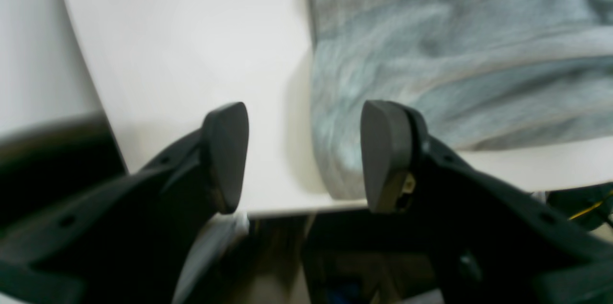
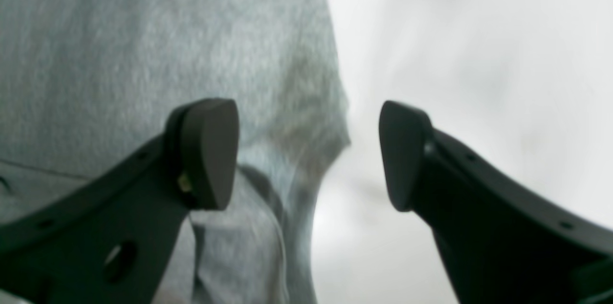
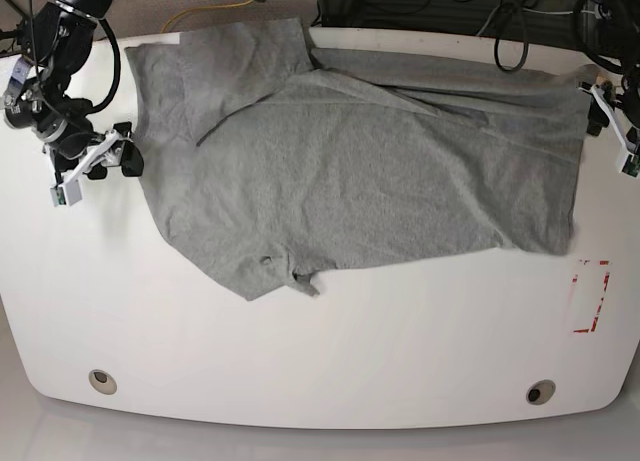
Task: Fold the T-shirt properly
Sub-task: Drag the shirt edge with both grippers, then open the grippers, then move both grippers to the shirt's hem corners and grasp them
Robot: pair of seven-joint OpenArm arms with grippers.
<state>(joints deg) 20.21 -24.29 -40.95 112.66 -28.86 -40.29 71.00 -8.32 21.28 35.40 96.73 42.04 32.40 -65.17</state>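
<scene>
Two grippers flank the grey T-shirt (image 3: pixel 350 171), which lies spread and wrinkled across the far half of the white table (image 3: pixel 320 361). At the left edge, the right gripper (image 2: pixel 306 155) hovers with jaws wide apart and holding nothing, one over the cloth's border. At the right edge, the left gripper (image 1: pixel 304 158) likewise gapes empty beside the shirt's side.

bare table (image 3: pixel 330 351) below T-shirt (image 3: pixel 350 171), cables (image 3: pixel 480 11) crowd far edge
</scene>
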